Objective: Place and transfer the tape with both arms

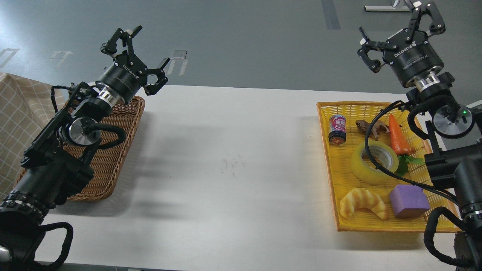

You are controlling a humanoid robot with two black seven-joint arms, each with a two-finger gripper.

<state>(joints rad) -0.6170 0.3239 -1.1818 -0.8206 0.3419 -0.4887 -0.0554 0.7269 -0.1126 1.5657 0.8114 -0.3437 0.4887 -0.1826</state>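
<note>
The tape [372, 162], a wide translucent yellow roll with a grey-white core, lies in the middle of the yellow tray [331, 165] on the right of the table; a black cable crosses in front of it. My right gripper [403, 32] hangs high beyond the tray's far edge, well away from the tape, fingers spread open and empty. My left gripper [139, 56] is raised over the far corner of the brown wicker basket [113, 150] on the left, open too, holding nothing.
In the tray with the tape lie a small can [337, 129], a small brown object [371, 127], a carrot [398, 136], a croissant [363, 202] and a purple block [408, 200]. A checked cloth [19, 116] sits at the far left. White tabletop [233, 162] spans between basket and tray.
</note>
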